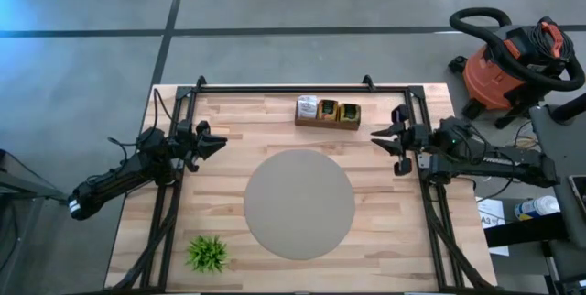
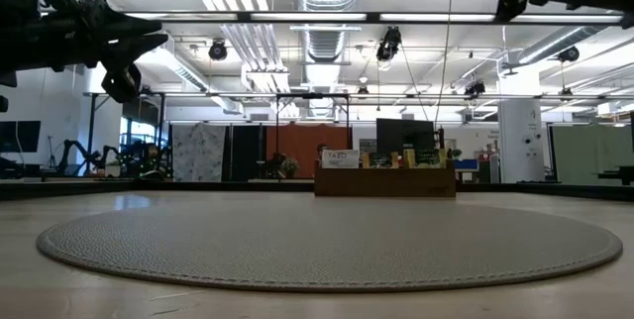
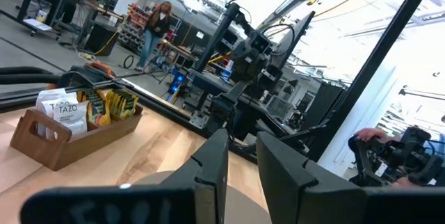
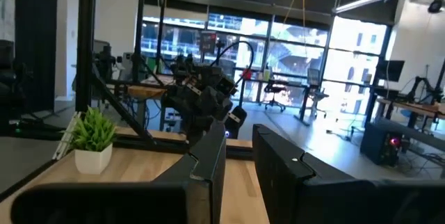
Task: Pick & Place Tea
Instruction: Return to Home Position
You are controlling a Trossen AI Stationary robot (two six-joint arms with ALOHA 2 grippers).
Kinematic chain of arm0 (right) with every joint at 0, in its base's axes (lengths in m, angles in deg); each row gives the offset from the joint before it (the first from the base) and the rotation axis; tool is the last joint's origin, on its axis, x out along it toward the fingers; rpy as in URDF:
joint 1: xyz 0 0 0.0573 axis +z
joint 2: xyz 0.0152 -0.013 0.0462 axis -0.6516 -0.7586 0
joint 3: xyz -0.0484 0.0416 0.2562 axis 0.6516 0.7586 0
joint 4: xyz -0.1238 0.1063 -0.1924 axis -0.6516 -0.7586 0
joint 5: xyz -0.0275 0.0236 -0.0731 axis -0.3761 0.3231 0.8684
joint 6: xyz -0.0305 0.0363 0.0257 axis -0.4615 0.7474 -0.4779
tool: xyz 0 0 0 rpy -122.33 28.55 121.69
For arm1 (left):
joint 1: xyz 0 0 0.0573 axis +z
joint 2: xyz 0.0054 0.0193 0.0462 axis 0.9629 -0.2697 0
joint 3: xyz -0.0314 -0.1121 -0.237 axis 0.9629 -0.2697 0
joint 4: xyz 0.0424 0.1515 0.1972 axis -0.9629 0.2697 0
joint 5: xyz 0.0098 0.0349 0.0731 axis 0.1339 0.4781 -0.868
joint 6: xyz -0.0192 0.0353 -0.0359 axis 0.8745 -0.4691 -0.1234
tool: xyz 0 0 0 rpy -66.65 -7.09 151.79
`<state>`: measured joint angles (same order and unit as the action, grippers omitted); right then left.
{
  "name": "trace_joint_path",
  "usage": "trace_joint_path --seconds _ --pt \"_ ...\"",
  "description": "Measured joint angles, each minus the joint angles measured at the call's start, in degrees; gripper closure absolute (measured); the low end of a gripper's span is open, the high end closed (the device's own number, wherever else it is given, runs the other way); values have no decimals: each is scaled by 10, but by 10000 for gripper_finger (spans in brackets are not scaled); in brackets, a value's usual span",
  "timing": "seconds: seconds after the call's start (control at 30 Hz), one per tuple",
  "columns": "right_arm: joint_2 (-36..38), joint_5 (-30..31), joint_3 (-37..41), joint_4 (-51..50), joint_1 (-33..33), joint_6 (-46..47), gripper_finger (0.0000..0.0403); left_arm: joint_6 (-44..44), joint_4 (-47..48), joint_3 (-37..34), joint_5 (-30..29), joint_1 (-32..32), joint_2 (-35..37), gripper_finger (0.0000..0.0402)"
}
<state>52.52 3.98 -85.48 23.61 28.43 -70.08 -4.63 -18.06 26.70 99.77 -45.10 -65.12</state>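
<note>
The tea (image 1: 327, 109) is a row of small sachets standing upright in a low wooden box (image 1: 326, 123) at the table's far edge, centre; the left wrist view shows the tea (image 3: 83, 108) as white and yellow packets in the box (image 3: 66, 140). My left gripper (image 1: 218, 142) hovers over the table's left side, fingers slightly apart with nothing between them (image 3: 240, 175). My right gripper (image 1: 386, 139) hovers over the right side, level with the box's near side, also open and holding nothing (image 4: 238, 172). Both point toward the table's middle.
A round grey mat (image 1: 299, 203) lies flat in the table's middle. A small green plant in a white pot (image 1: 208, 253) stands at the near left. A black frame (image 1: 284, 88) runs along the far and side edges. An orange shop vacuum (image 1: 508, 57) sits off the table.
</note>
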Motion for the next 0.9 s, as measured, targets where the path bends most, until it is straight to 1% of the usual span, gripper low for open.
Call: trace_joint_path --seconds 0.47,0.8,0.9 --pt "107 0 98 0 0 15 330 0 -1 0 0 0 0 328" --pt "174 26 163 7 0 35 330 0 -1 0 0 0 0 328" --pt "183 31 169 0 0 36 330 0 -1 0 0 0 0 328"
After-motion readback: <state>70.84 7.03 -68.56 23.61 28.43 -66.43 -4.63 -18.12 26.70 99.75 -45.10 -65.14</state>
